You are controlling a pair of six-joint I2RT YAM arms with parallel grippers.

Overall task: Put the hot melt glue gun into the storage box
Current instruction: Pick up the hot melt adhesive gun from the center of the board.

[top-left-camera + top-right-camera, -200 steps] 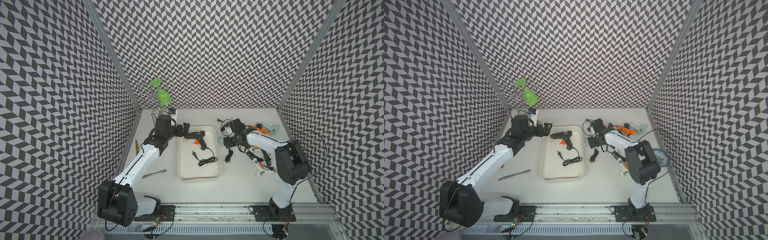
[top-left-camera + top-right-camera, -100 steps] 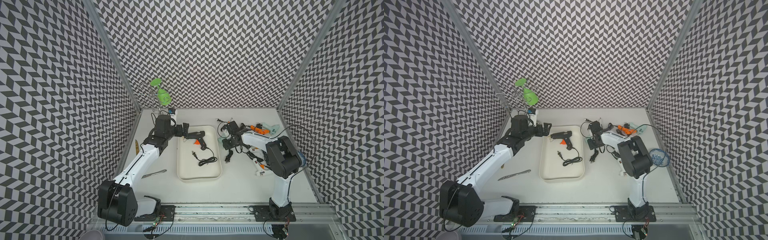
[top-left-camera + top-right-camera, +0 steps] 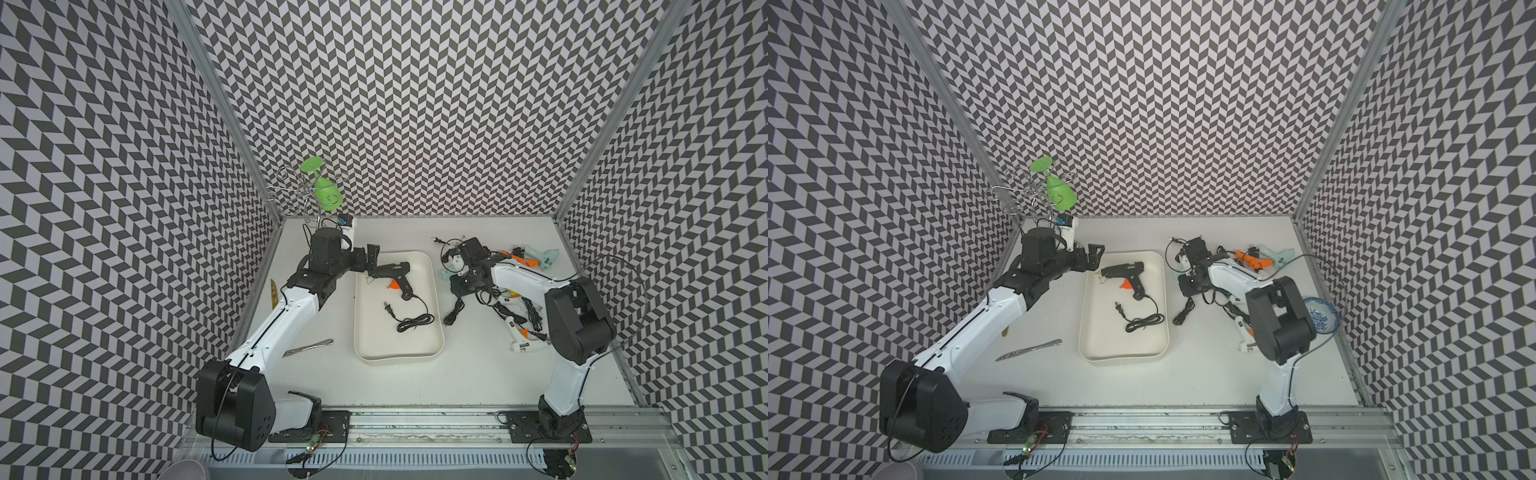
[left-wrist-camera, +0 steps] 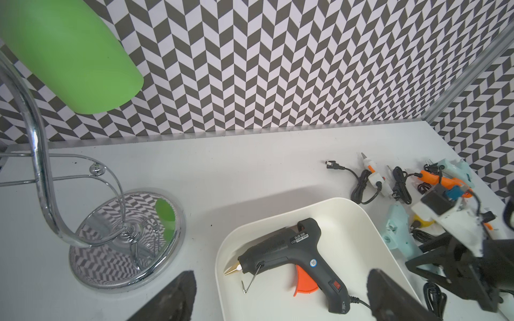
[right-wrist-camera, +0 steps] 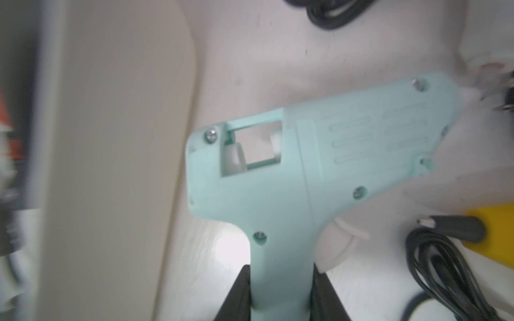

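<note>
The storage box [image 3: 399,358] is a cream tray mid-table, seen in both top views [image 3: 1121,357]. A black hot melt glue gun [image 3: 395,276] with an orange trigger lies in its far end, cord coiled beside it. My left gripper [image 3: 371,259] hangs open at the box's far left corner; in the left wrist view its fingers [image 4: 180,291] stand wide apart and hold nothing. My right gripper [image 5: 281,268] is shut on the handle of a mint-green glue gun [image 5: 319,166], which lies on the table beside the box's right wall [image 5: 119,139].
Several more glue guns and tangled cords [image 3: 519,291] crowd the right side. A blue-patterned bowl [image 3: 1320,313] sits by the right wall. A chrome rack with a green goblet [image 3: 322,193] stands at the back left, and a knife [image 3: 309,348] lies left of the box.
My right gripper has closed onto the mint-green gun's handle, and the right arm's elbow has swung. The left arm and the black gun have not moved.
</note>
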